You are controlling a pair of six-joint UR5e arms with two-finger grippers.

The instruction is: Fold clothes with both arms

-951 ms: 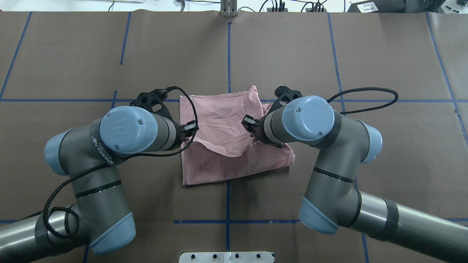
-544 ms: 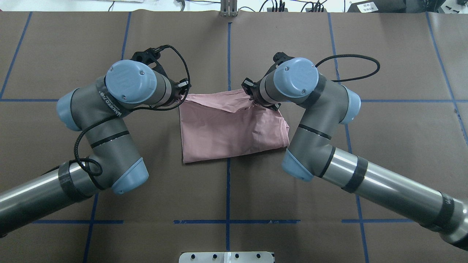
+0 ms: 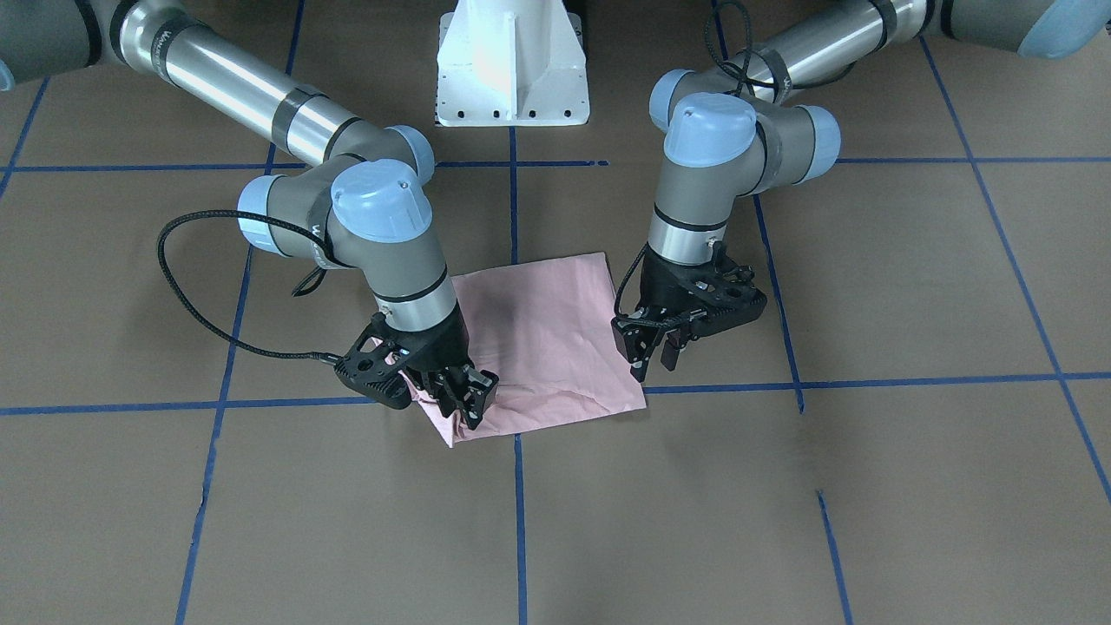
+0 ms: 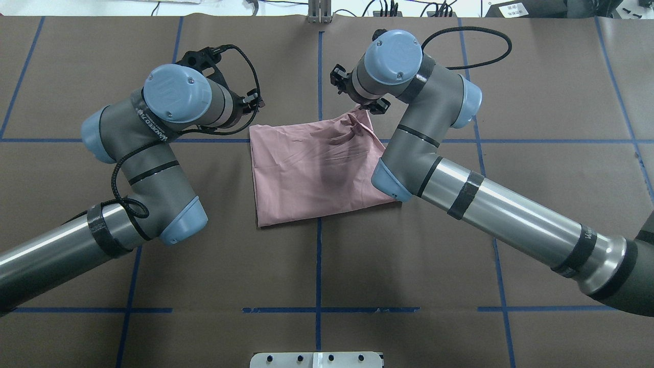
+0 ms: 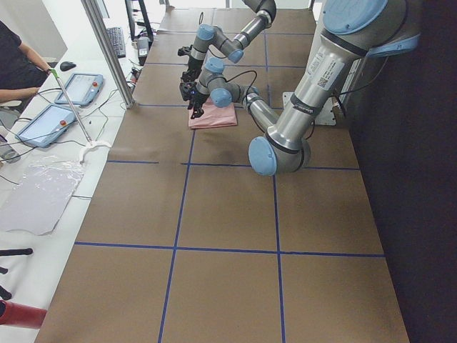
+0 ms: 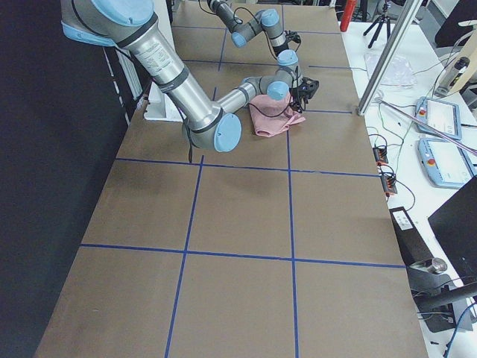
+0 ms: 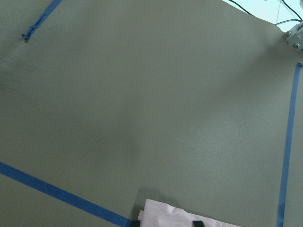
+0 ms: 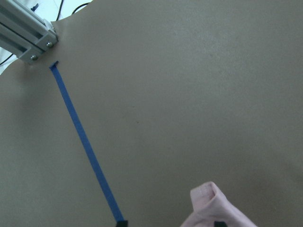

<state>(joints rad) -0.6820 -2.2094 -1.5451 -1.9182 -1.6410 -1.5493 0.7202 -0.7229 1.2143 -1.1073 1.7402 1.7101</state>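
The pale pink T-shirt (image 3: 538,338) lies folded in a rough square at the table's middle (image 4: 311,174). Its print and sleeve tag are hidden. My right gripper (image 3: 460,399) is letting go of the shirt's far right corner, and the cloth bunches up into it (image 4: 364,116). That corner sticks out between the fingers in the right wrist view (image 8: 208,201). My left gripper (image 3: 653,360) hangs open and empty just above the shirt's far left corner, which lies flat (image 7: 189,216). In the overhead view its wrist covers hardly any of it (image 4: 254,105).
Brown paper covers the table (image 4: 536,214), marked with blue tape lines (image 4: 319,66). The white pedestal base (image 3: 512,61) stands at the robot's side. Operator tablets (image 5: 75,87) and a metal post (image 5: 107,50) are beyond the table's far edge.
Both arms have swung away from the robot and carried the shirt's raised edge over to the far side. The left gripper has let go of its corner; the right is letting go too.
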